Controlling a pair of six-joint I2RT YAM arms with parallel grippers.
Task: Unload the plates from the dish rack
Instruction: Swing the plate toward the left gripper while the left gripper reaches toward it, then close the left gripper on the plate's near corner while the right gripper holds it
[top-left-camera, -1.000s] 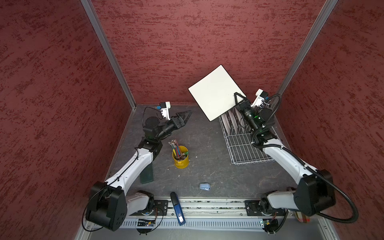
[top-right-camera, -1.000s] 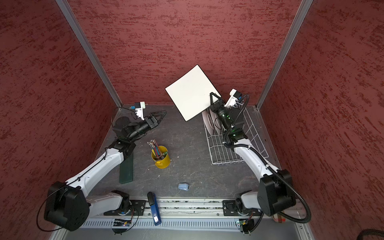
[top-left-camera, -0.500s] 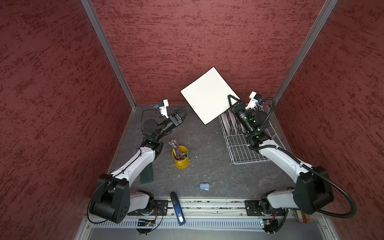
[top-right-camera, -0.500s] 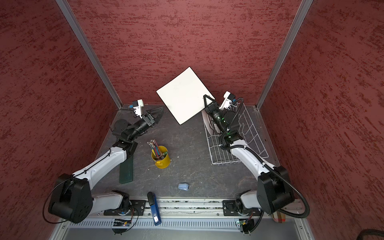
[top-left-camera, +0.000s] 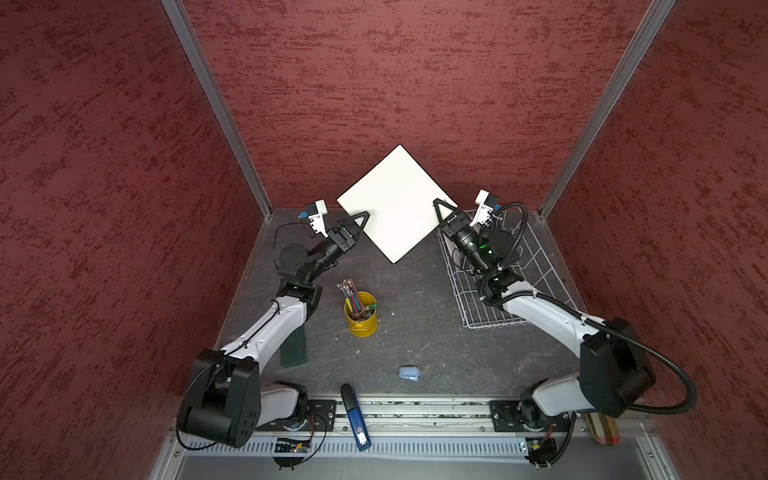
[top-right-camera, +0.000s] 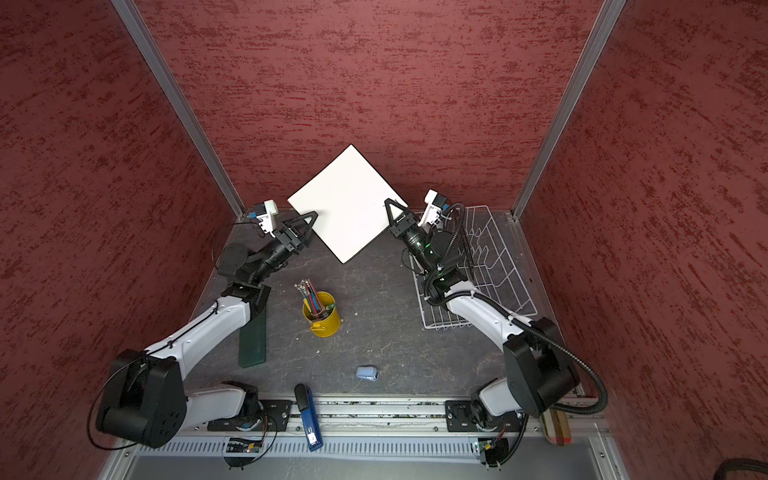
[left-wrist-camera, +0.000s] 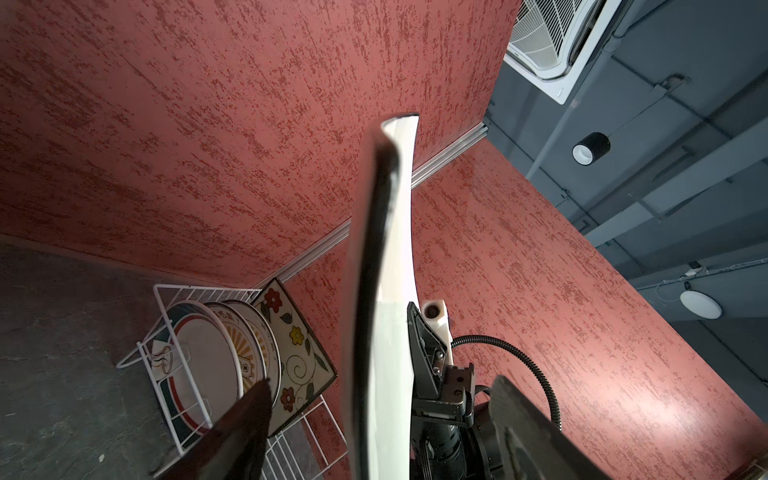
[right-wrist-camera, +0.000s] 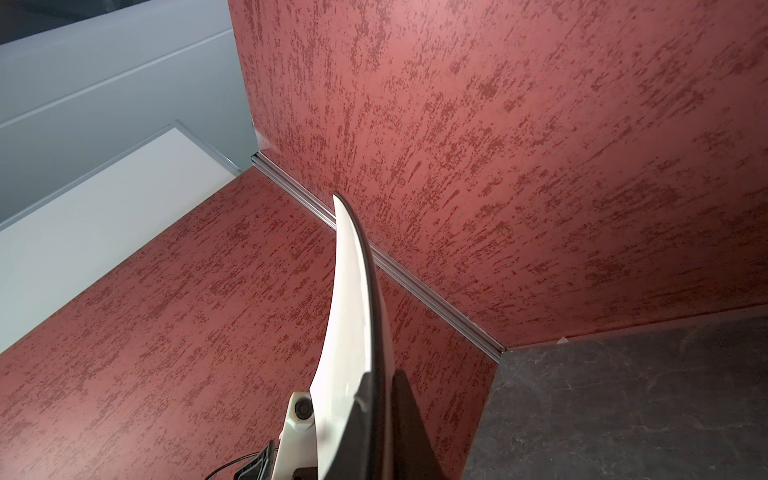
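Held corner-up over the back of the desk (top-left-camera: 415, 299), a square plate (top-left-camera: 395, 203) hangs just left of the dish rack (top-left-camera: 536, 266), its plain cream underside turned upward and a thin dark line along its edge. The right tool (top-left-camera: 440, 206) pinches its right-hand edge. The left tool (top-left-camera: 365, 215) stands wide, jaws either side of the opposite edge.

Raised square plate (top-left-camera: 395, 203): plain cream underside, dark edge. Racked square plate (left-wrist-camera: 297, 353): cream, red and yellow flowers, green leaves. Dish rack (top-left-camera: 536, 266): white wire. Cup (top-left-camera: 362, 320): yellow.
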